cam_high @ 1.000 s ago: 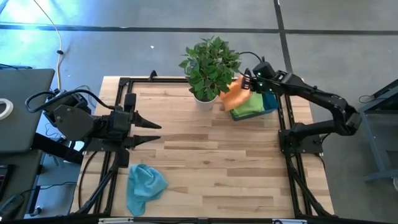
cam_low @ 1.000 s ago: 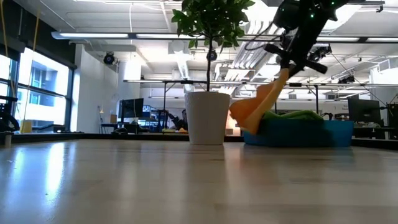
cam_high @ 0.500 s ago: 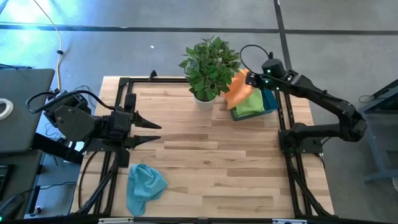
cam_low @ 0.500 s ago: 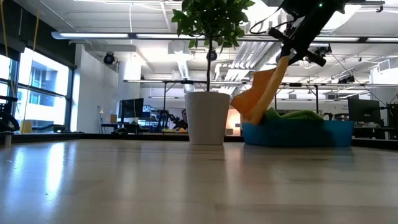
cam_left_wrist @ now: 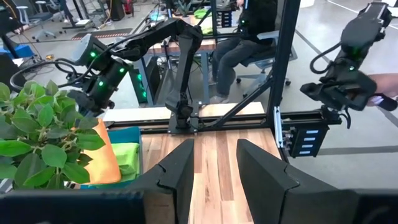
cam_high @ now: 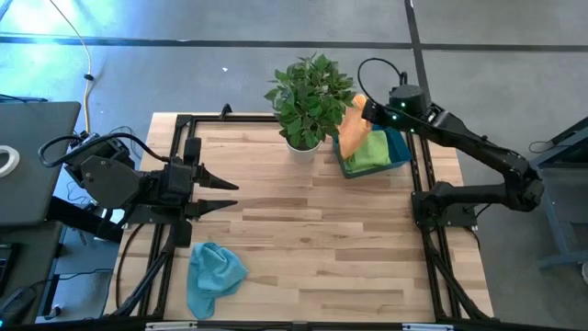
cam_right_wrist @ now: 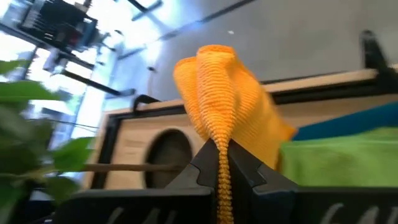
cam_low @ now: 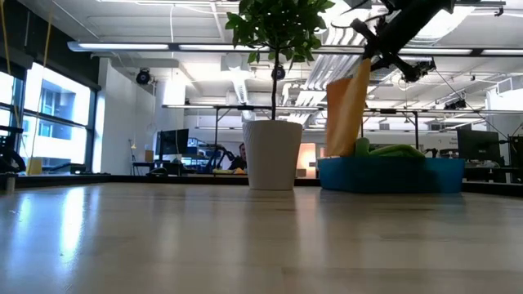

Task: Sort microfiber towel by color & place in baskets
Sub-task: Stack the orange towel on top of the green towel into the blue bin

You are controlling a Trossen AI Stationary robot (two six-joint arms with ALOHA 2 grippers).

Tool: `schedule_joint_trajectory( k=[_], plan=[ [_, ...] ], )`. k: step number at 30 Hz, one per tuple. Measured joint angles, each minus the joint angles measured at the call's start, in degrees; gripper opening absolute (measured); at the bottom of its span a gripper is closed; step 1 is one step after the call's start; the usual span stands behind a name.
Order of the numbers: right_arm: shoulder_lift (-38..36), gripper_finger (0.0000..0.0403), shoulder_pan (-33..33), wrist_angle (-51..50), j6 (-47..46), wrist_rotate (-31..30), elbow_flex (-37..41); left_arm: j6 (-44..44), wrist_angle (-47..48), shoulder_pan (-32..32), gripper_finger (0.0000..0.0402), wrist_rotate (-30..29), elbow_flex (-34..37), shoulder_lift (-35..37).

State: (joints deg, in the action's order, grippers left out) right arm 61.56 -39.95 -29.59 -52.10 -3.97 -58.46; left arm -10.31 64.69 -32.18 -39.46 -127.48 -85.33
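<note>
My right gripper [cam_high: 368,111] is shut on an orange microfiber towel [cam_low: 346,114] above the left end of the dark teal basket [cam_low: 409,175], at the table's far right. A green towel [cam_high: 373,154] lies in that basket. A light blue towel [cam_high: 214,270] lies crumpled on the table near its front left. My left gripper [cam_high: 226,195] stands open over the table's left side with nothing between its fingers. My right gripper pinches a bunched upper edge of the orange towel [cam_right_wrist: 219,147] between its two fingers, which slant downward from the table's right. The towel hangs almost straight down below the fingers. Its lower end [cam_low: 338,152] reaches the basket's left rim; whether it rests there I cannot tell.
A leafy plant in a white pot [cam_high: 304,141] stands just left of the basket, close to the hanging towel. A black frame rail [cam_high: 423,170] runs along the table's right side. Bare wood lies across the middle of the table [cam_high: 312,230].
My right gripper has risen and tipped toward level, moving slightly toward the table's right edge. The orange towel, first draped slanting over the basket's left end, has been drawn up and now hangs nearly upright.
</note>
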Motion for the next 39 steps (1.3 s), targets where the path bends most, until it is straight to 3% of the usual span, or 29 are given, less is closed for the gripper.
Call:
schedule_joint_trajectory(
  k=[20,32,39],
  plan=[
    [-0.02,0.0,1.74,14.34,-2.16,7.77,0.0,-0.01,0.65,0.0,0.0113,-0.22,0.0,-0.01],
    [-0.02,0.0,3.66,13.82,-1.36,10.56,0.0,-0.14,1.95,0.01,0.0113,-0.2,0.0,-0.01],
    [-0.02,0.0,3.64,7.01,0.87,9.51,0.0,-1.53,1.95,0.0,0.0113,-0.2,0.0,-0.01]
  ],
)
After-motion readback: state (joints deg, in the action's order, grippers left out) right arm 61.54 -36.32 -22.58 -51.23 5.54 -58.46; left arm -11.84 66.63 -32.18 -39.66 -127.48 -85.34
